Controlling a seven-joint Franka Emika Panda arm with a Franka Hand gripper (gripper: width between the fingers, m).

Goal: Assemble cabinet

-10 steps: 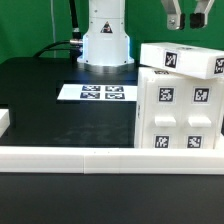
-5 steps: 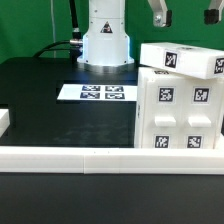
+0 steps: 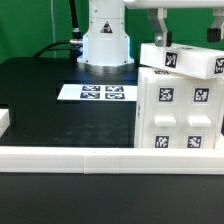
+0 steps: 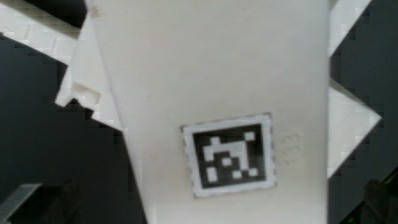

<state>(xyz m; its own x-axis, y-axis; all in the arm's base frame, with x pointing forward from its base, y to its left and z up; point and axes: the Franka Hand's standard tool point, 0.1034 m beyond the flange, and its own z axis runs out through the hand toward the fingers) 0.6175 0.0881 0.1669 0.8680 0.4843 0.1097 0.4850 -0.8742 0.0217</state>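
Note:
The cabinet (image 3: 178, 110) is a big white boxy body with several black-and-white tags, standing at the exterior view's right. A long white tagged panel (image 3: 185, 60) lies slightly tilted on top of it. My gripper (image 3: 186, 30) hangs just above that panel, open, with one finger (image 3: 160, 27) at the panel's left end and the other (image 3: 213, 35) further right. In the wrist view the panel (image 4: 196, 90) with its tag (image 4: 228, 150) fills the picture, and the dark fingertips (image 4: 22, 205) sit on either side of it. My gripper (image 4: 199, 208) holds nothing.
The marker board (image 3: 98, 93) lies flat on the black table before the white robot base (image 3: 105, 40). A white rail (image 3: 90, 156) runs along the table's front edge. A small white piece (image 3: 4, 120) sits at the left edge.
My gripper has come down, now straddling the panel on top of the cabinet. The cabinet has not moved.

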